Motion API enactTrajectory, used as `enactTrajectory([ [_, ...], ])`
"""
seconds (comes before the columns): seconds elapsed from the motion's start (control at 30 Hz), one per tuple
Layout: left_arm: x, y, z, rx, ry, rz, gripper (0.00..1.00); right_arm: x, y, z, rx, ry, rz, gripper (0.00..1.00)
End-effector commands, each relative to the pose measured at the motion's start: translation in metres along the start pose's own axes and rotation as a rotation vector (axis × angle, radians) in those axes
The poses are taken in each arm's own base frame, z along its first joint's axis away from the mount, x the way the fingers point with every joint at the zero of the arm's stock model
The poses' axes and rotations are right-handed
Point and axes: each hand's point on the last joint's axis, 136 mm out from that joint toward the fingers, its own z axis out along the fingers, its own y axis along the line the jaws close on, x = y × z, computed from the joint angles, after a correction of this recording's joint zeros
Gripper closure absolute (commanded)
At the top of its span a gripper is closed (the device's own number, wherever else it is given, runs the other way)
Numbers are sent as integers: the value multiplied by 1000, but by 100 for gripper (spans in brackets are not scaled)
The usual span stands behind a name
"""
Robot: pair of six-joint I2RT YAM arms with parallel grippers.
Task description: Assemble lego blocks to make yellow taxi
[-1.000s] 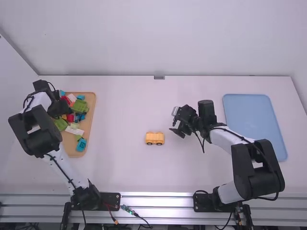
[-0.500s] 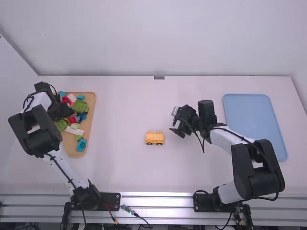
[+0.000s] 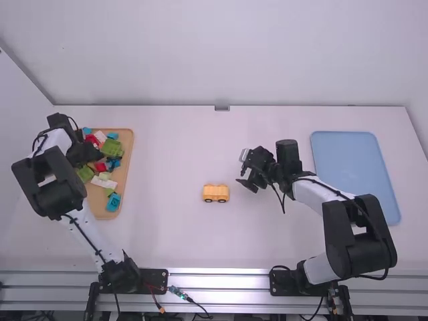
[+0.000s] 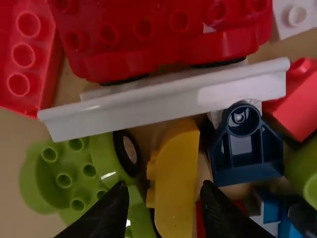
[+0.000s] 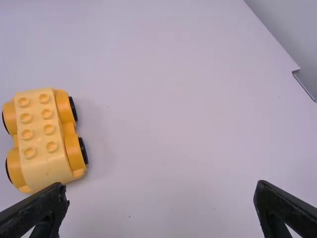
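Yellow car (image 3: 216, 192) well right of the bin (image 3: 128, 148), yellow block (image 4: 176, 181) within the bin

Laid out in the high view: left gripper (image 3: 97, 157) over the bin, car on the table (image 3: 167, 234) to the bin's right, right gripper (image 3: 243, 171) farther right of the bin, and, farthest right of it, blue tray (image 3: 354, 174).

Brought up close in the left wrist view: bin contents, with yellow block between the left gripper's separated fingers (image 4: 223, 208). Also within the bin: white strip (image 4: 163, 101), red car piece (image 4: 163, 34), green block (image 4: 69, 173) and dark blue block (image 4: 242, 151). Too little visible to tell of any touch between fingers and yellow block.

Seen from above in the right wrist view: car's studded top, and right gripper spread wide.

As for looks: car standing on black wheels, with rounded yellow fenders bulging at both sides and a flat, paler yellow top. Eight round studs on it, in two rows of four. Yellow block deeper in colour, glossy, rounded off at one end, studs poking out sideways; lying on its side in the bin.
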Motion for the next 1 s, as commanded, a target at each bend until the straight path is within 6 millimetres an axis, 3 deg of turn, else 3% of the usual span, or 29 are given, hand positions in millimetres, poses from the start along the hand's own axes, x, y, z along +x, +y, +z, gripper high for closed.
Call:
enactTrajectory([
  [0.0,11,-2,12,18,34,-3,64,-10,-4,-4,12,-19,-11,1],
  [0.47,17,-3,16,20,41,-4,71,-10,-4,-4,11,-19,-11,1],
  [0.97,32,-5,30,20,59,-11,66,-9,-2,-4,7,-15,-7,1],
])
